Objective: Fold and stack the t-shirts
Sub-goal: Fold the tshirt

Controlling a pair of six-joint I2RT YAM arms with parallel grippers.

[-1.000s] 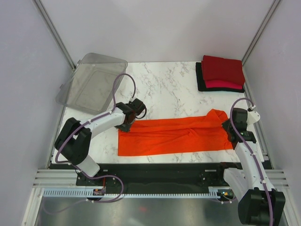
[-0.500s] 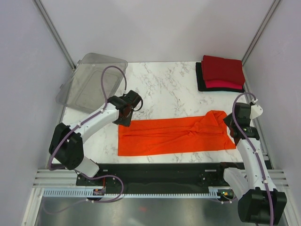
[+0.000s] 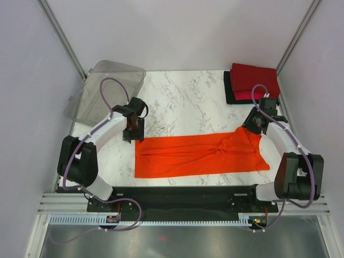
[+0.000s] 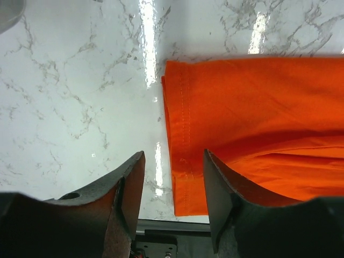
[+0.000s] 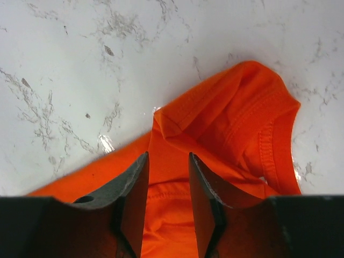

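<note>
The bright orange t-shirt (image 3: 199,156) lies on the marble table as a long folded strip, its right end bunched with the collar showing (image 5: 231,123). My left gripper (image 3: 133,133) hovers open over the strip's left hem (image 4: 258,118), with nothing between its fingers (image 4: 131,185). At the bunched right end my right gripper (image 3: 255,124) stands open just above the cloth, its fingers (image 5: 201,188) not pinching it. At the back right sits a folded stack: a dark red t-shirt (image 3: 255,78) on a pinkish-red one (image 3: 252,97) on a black one (image 3: 228,88).
A clear plastic bin (image 3: 105,94) rests tilted at the back left corner. White walls and metal frame posts close in the table on both sides. The black base rail (image 3: 183,196) runs along the near edge.
Both grippers have opened and let go of the orange shirt. The left one turned almost in place; the right one swung to the far side of the bunched right end.
</note>
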